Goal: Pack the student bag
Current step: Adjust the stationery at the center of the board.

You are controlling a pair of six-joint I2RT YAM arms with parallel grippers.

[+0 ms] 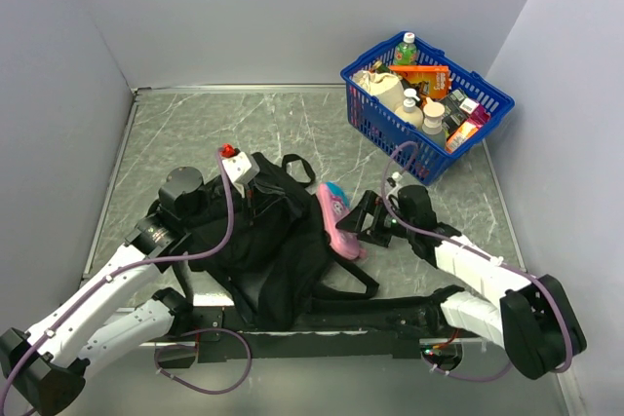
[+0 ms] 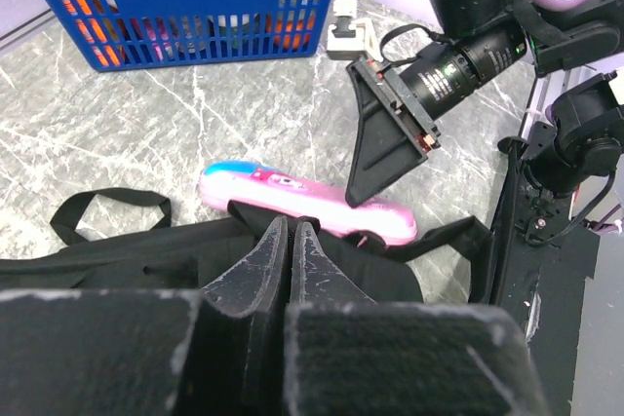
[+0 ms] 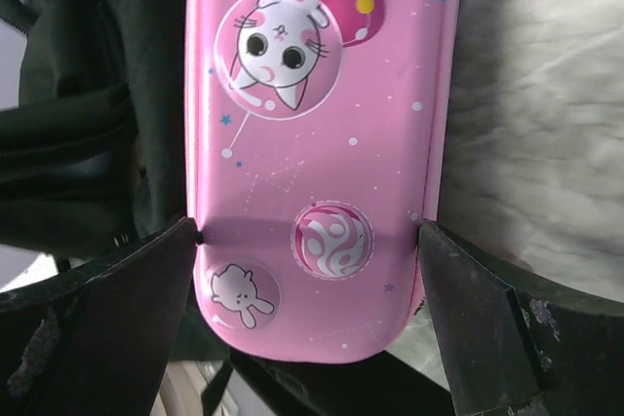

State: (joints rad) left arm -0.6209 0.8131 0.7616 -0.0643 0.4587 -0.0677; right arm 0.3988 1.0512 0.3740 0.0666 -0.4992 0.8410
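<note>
The student bag [image 1: 273, 255], a soft black backpack with long straps, is held up by my left gripper in the middle of the table. A pink pencil case [image 1: 337, 221] with cartoon cats lies against its right edge. My right gripper [image 1: 363, 226] is open around the near end of the pencil case [image 3: 312, 143], with one finger [image 3: 107, 289] at each long side. My left gripper [image 1: 252, 190] is at the bag's upper edge. In the left wrist view its fingers [image 2: 255, 270] are pressed together on the black fabric [image 2: 117, 250], and the pencil case [image 2: 302, 202] lies just beyond the tips.
A blue plastic mesh basket [image 1: 385, 129] full of bottles and packets stands at the far right, also in the left wrist view [image 2: 195, 7]. Bag straps [image 1: 346, 289] trail toward the arm bases. Grey walls enclose the marble-patterned table [image 1: 195, 124].
</note>
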